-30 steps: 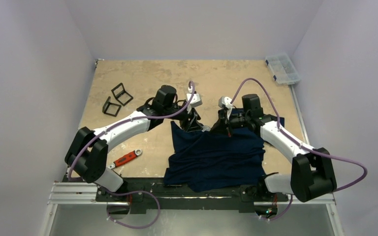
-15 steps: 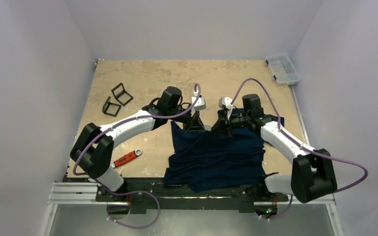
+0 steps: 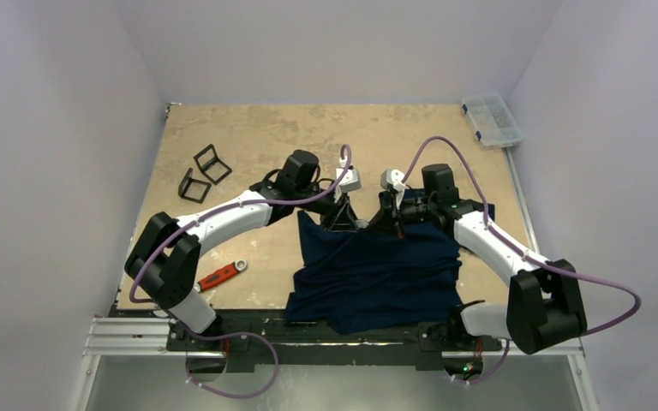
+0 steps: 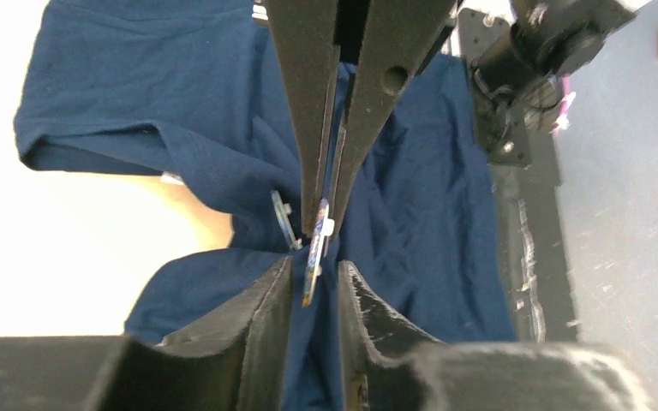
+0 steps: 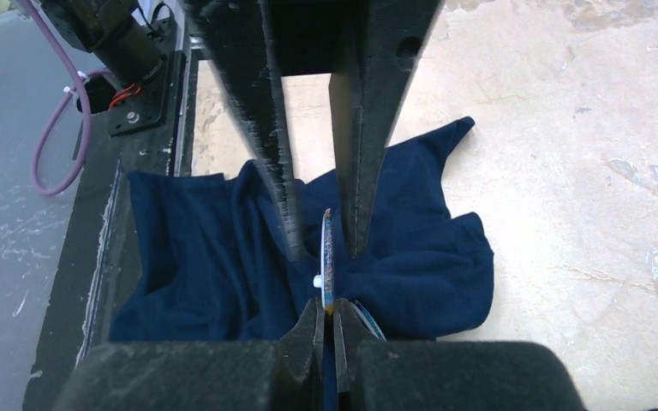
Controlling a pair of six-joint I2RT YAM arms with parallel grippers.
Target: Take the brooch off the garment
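Brooch (image 5: 327,253): on edge, shirt (image 3: 377,274) bunched beneath.
Right fingers (image 5: 307,330): clamped on it.
Left fingers (image 4: 261,312): just narrowed around it; grip unclear.
Meaning: unpinning can probably start.

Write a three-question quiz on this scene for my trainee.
1. True or false: the right fingers pinch the brooch, which stands edge-on.
2. What colour is the garment?
3. Where does the red-handled wrench lie? A) on the garment B) on the bare table C) in the right fingers
Key: 1 true; 2 dark navy; 3 B.
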